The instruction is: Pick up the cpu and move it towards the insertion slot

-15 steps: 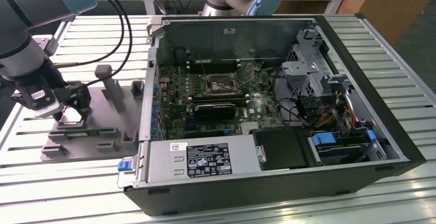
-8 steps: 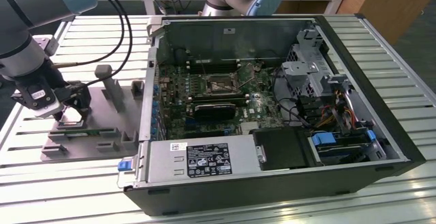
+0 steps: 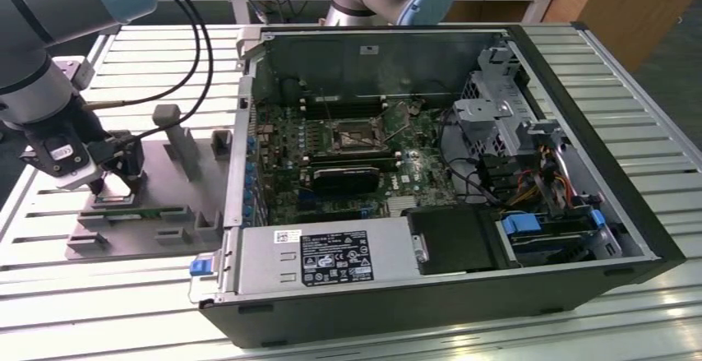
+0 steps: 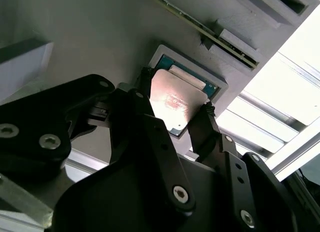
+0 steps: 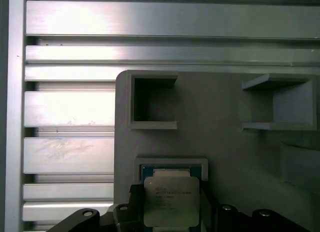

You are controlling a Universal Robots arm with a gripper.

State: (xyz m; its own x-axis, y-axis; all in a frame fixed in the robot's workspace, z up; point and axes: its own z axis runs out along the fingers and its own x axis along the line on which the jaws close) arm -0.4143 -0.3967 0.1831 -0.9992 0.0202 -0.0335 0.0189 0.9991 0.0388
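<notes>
The cpu (image 4: pixel 175 99), a silvery square chip with a thin green rim, lies in or just above a shallow square pocket of the grey fixture (image 4: pixel 75 37). My gripper (image 4: pixel 176 94) stands over it, its two black fingers (image 4: pixel 202 124) pressed against opposite edges of the chip, shut on it. In the first wrist view the cpu (image 5: pixel 171 199) sits between the fingertips at the fixture's (image 5: pixel 225 142) edge. In the exterior view my gripper (image 3: pixel 110 182) is low over the fixture (image 3: pixel 164 172), at the exterior view's left. The insertion slot (image 3: pixel 357 136) is on the motherboard inside the open computer case.
The open computer case (image 3: pixel 439 238) lies to the exterior view's right of the fixture, with a black heatsink block (image 3: pixel 345 180) below the slot. A green memory stick (image 3: pixel 137 210) rests on the fixture near my gripper. Upright grey posts (image 3: pixel 176 135) stand on the fixture. The table (image 3: pixel 66 295) is slatted aluminium.
</notes>
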